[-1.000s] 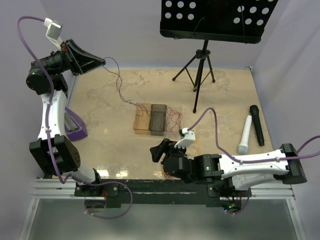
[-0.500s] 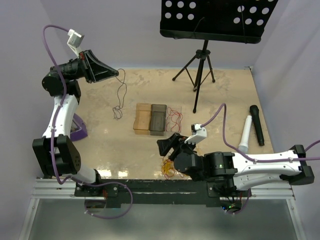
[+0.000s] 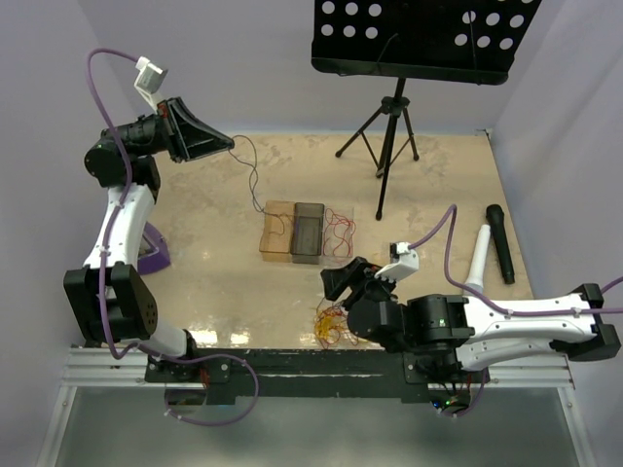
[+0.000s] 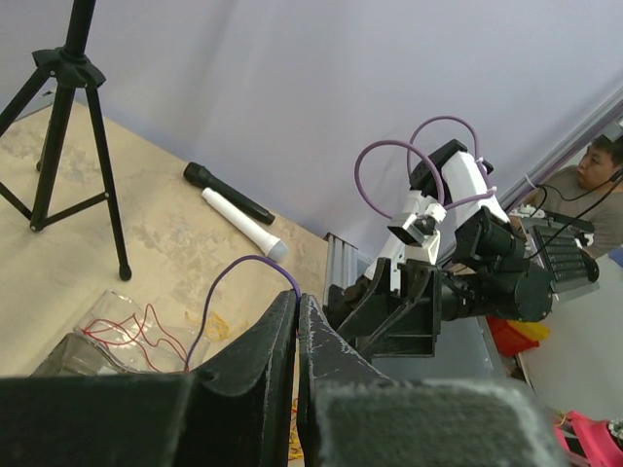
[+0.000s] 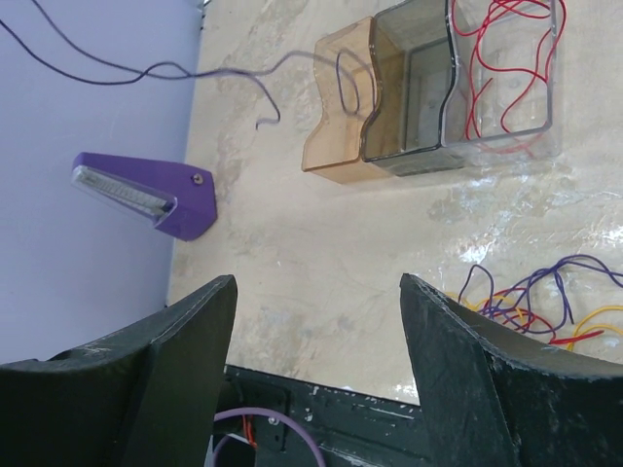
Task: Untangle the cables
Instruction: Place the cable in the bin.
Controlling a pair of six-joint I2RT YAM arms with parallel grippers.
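**Left arm holds one dark wire high; the knot lies at bottom centre**

A beige table (image 3: 195, 224) fills the overhead view, with a black music stand (image 3: 414, 39) across the top. The left arm (image 3: 117, 224) reaches up into the upper left; the right arm (image 3: 506, 326) lies low along the bottom right. Three small trays (image 3: 309, 238) sit side by side mid-frame, the clear one holding red wires (image 3: 341, 226). The tangle of cables (image 3: 329, 326), yellow, orange, red and purple, lies at bottom centre, just below the right gripper (image 3: 338, 282).

You appear to have drawn one strand free. Move slowly and watch the dark purple wire (image 3: 255, 180) where its lower end loops into the orange tray (image 3: 271, 235): it could catch the rim and drag the tray.

The left gripper (image 4: 297, 297) has its jaws pressed together, pinching that wire's upper end. The right gripper's jaws stand spread wide, holding and touching nothing.
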